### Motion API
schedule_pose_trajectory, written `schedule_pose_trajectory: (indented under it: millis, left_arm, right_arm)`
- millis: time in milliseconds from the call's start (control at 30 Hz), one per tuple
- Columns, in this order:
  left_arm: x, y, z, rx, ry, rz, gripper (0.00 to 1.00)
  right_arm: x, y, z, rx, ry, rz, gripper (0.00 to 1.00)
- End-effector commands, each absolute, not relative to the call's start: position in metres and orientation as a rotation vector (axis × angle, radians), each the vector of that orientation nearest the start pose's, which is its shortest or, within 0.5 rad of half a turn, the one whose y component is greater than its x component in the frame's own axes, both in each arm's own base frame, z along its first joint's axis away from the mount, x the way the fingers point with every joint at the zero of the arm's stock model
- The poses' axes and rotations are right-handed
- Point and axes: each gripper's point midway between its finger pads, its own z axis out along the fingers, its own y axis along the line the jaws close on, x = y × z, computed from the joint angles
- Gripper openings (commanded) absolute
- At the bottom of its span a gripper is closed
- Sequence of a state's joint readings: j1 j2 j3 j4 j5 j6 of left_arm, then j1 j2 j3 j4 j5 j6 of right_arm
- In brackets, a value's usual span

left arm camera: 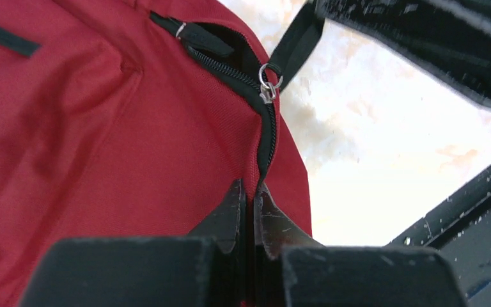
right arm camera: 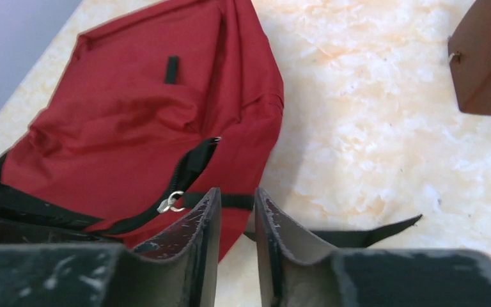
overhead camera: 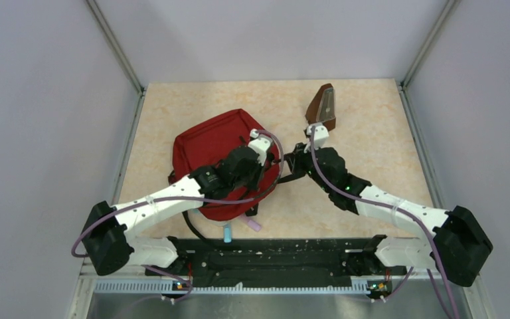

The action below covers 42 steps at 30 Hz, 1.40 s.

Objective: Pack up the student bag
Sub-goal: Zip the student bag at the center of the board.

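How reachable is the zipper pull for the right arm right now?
Probably yes: the zipper pull sits just beside the right pincer on the student bag, with nothing between them. A small sideways shift should do.

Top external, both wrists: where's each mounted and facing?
Top external: above and behind the bases, looking down on table; both arms, red backpack, metronome visible.
Left wrist: on left arm, facing past the shut left end effector at the backpack's zipper pull.
Right wrist: on right arm, past the slightly parted right end effector toward backpack and metronome.
Shared: both wrist views show the zipper pull.
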State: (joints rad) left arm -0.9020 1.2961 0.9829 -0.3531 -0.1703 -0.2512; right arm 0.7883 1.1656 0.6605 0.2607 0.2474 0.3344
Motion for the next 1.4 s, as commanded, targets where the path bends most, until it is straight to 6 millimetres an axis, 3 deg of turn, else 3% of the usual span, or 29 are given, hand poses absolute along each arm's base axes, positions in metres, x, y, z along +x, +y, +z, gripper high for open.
schedule_pose_trajectory:
  millis: [0, 67, 200, 333, 467, 700, 1033, 1167, 1367]
  left_arm:
    - [0.227, -0.275, 0.154, 0.588, 2.169, -0.550, 0.00]
    - [0.220, -0.269, 0.146, 0.578, 2.187, -0.553, 0.00]
    - [0.210, -0.259, 0.144, 0.589, 2.199, -0.557, 0.00]
    - [0.199, -0.256, 0.142, 0.636, 2.199, -0.591, 0.00]
    - [0.193, -0.256, 0.140, 0.654, 2.202, -0.614, 0.00]
    - [0.190, -0.260, 0.136, 0.673, 2.220, -0.637, 0.00]
    - [0.188, -0.257, 0.129, 0.678, 2.237, -0.627, 0.00]
    - [0.187, -0.256, 0.130, 0.677, 2.235, -0.629, 0.00]
    - [0.187, -0.257, 0.131, 0.669, 2.231, -0.635, 0.00]
  right_arm:
    - [0.286, 0.253, 0.194, -0.127, 1.848, 0.680, 0.37]
    - [0.274, 0.257, 0.192, -0.116, 1.847, 0.766, 0.52]
    - [0.249, 0.267, 0.199, -0.184, 1.772, 0.945, 0.72]
    - [0.232, 0.277, 0.185, -0.337, 1.782, 0.989, 0.80]
    - [0.230, 0.288, 0.169, -0.342, 1.861, 1.033, 0.80]
    - [0.236, 0.307, 0.168, -0.344, 1.868, 1.102, 0.74]
    - [0.251, 0.303, 0.162, -0.348, 1.887, 1.036, 0.57]
    - [0.254, 0.298, 0.165, -0.332, 1.863, 1.088, 0.55]
    - [0.250, 0.305, 0.165, -0.387, 1.866, 1.142, 0.53]
